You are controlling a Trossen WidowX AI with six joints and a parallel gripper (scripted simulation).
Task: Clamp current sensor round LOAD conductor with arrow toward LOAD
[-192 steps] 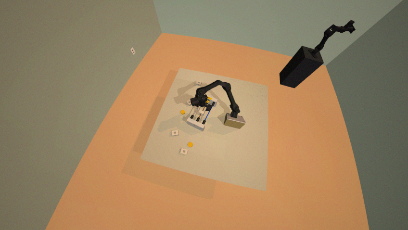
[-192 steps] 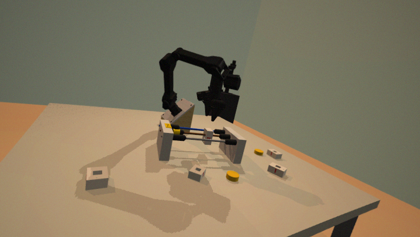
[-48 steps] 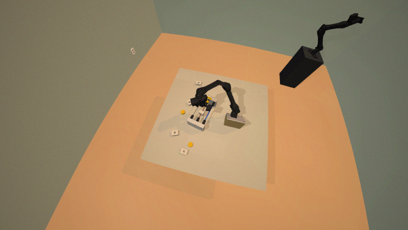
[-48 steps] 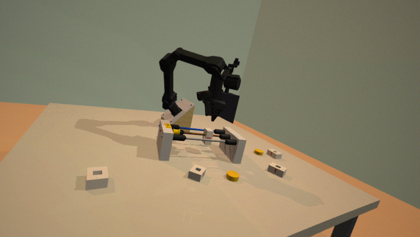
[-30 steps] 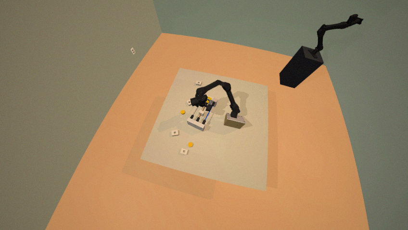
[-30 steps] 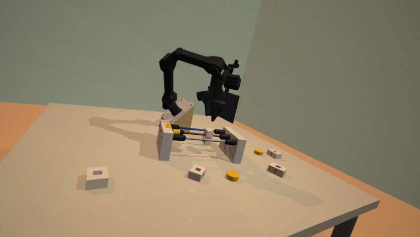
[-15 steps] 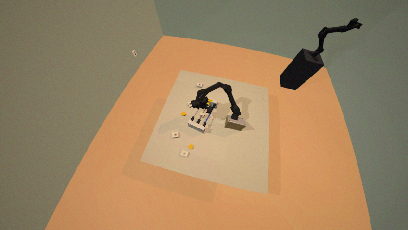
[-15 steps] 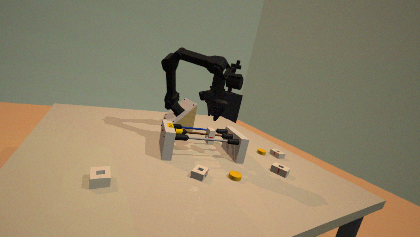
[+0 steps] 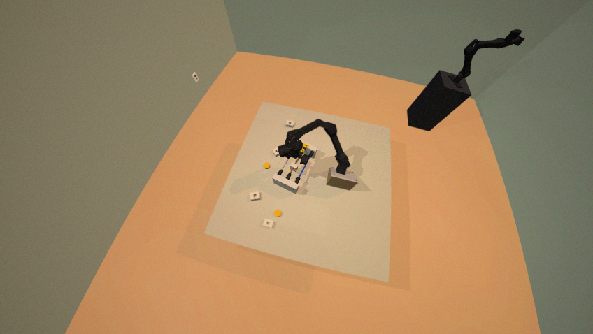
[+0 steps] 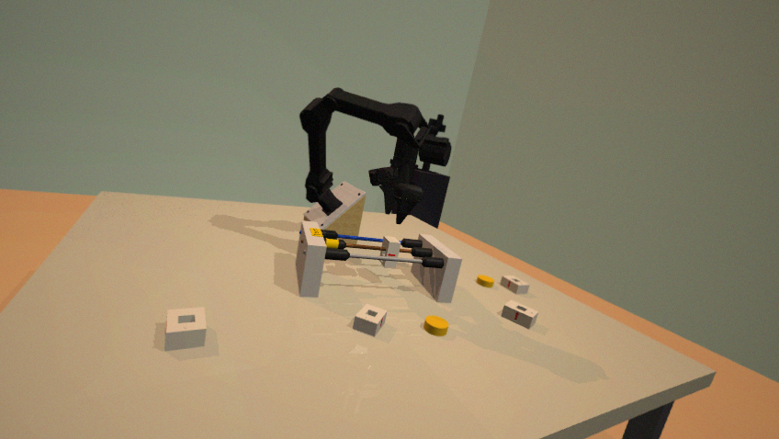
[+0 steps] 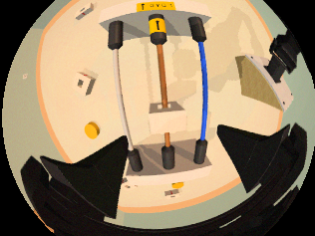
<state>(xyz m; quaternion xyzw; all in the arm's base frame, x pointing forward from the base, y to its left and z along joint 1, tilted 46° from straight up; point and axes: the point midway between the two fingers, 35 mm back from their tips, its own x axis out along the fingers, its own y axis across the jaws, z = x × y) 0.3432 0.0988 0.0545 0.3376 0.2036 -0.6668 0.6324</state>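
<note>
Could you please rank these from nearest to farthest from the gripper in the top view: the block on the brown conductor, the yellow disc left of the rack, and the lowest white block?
1. Block on the brown conductor: inside the rack.
2. Yellow disc: left of the rack.
3. Lowest white block: below the rack.
</note>
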